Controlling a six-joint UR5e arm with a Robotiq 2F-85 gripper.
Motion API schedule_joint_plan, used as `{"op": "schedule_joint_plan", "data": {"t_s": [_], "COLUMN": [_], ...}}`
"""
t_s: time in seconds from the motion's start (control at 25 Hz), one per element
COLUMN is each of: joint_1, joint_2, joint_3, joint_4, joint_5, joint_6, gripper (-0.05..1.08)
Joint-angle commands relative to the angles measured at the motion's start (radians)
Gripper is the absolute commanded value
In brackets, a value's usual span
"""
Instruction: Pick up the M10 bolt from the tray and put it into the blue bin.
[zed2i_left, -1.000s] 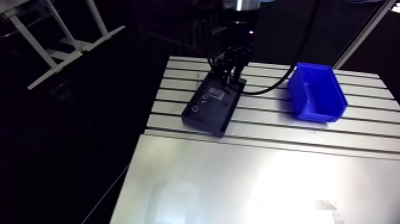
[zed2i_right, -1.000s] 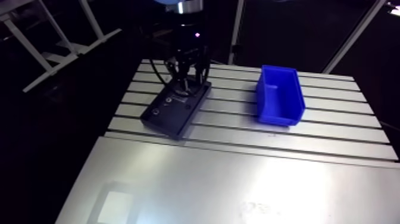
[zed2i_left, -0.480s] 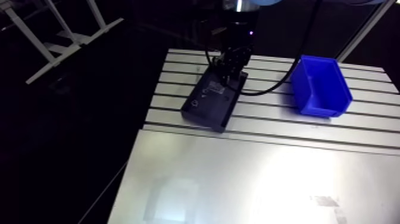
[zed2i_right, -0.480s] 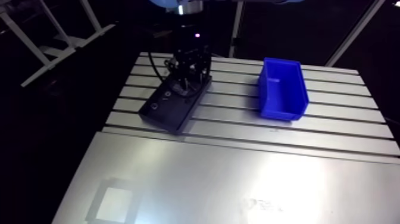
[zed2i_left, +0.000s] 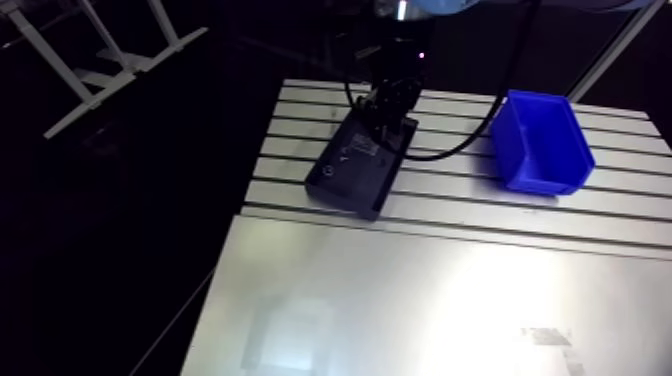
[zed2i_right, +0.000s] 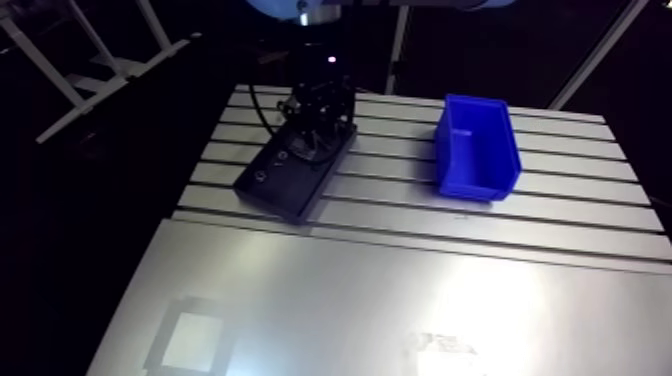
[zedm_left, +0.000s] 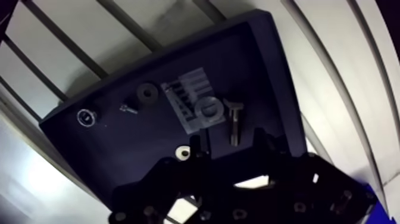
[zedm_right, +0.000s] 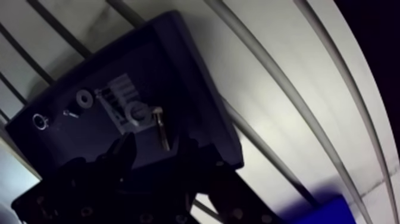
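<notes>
Since just before, the whole arm view has slid a little, so the arm is moving. Against the tray the jaws have kept their place over its far end and look drawn in closer to it. I read this as the last of the approach, with the pick not yet made. In the wrist view the jaws stand apart and empty, one finger on each side of the line of the M10 bolt. The bolt lies flat on the tray floor just ahead of them, towards the far end. Nearest on the bench is a smooth steel sheet with nothing on it. Past it, the tray's near end holds a metal ring, a small screw and a dark washer, all well apart from the bolt. The tighter spot is a ridged block carrying a round nut just beside the bolt's head, which one finger could catch as the jaws come down. The tray wall runs along the bolt's other side. The blue bin stands to the right, well apart. Only bare slots lie between it and the tray, so its own wall is the one thing to clear.
</notes>
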Motion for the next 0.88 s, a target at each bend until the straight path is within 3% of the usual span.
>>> {"op": "schedule_joint_plan", "data": {"t_s": [0.04,0.88], "joint_1": [0.004,0.004], "joint_2": [0.002,0.016], "joint_3": [0.001,0.007], "joint_4": [-0.004,-0.041], "joint_5": [0.000,0.000], "joint_6": [-0.021,-0.026], "gripper": [0.54,0.64]}}
